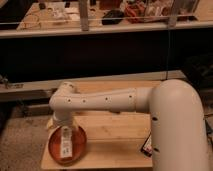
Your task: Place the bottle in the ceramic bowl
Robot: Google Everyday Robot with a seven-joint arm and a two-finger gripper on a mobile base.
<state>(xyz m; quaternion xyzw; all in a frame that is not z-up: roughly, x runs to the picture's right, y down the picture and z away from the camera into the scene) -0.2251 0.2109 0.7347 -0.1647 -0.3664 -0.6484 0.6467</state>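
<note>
The reddish-brown ceramic bowl [66, 145] sits near the front left corner of the wooden table [117, 135]. The small orange-amber bottle [66, 141] with a white label lies or hangs inside the bowl's rim, directly under my wrist. My gripper [63, 125] points down over the bowl at the end of the white arm [110, 102], right above the bottle. Whether it still touches the bottle is hidden by the wrist.
The arm's large white link [177, 130] fills the right side. A dark small object [146, 145] sits at the table's front right. A grey ledge [30, 87] and dark cabinet run behind the table; cluttered shelves lie at the top.
</note>
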